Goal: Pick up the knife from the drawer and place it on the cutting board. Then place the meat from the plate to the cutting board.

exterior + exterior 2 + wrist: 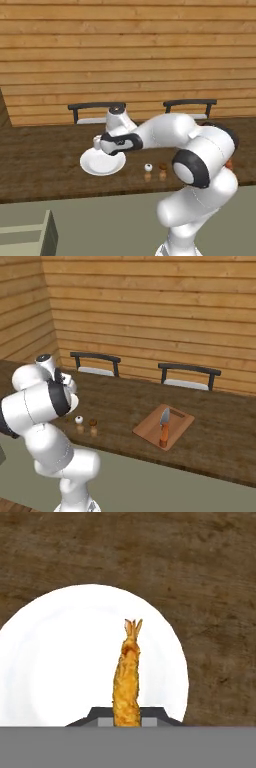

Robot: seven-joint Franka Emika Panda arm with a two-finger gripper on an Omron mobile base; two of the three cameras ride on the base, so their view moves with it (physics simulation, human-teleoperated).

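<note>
Two dark finger tips of the gripper [126,716] close on the lower end of the meat [127,677], an orange-brown breaded piece with a forked tail pointing to 12 o'clock in the hand view, seen against the white plate [60,662] on the dark wooden counter [210,587]. From the left base view the hand hangs over the plate [102,164], with a white shaker [148,169] and a brown shaker [163,170] at its 3 o'clock. From the right base view the knife [164,428] lies on the cutting board [150,428], well apart at 3 o'clock from the shakers, blade toward 12 o'clock.
</note>
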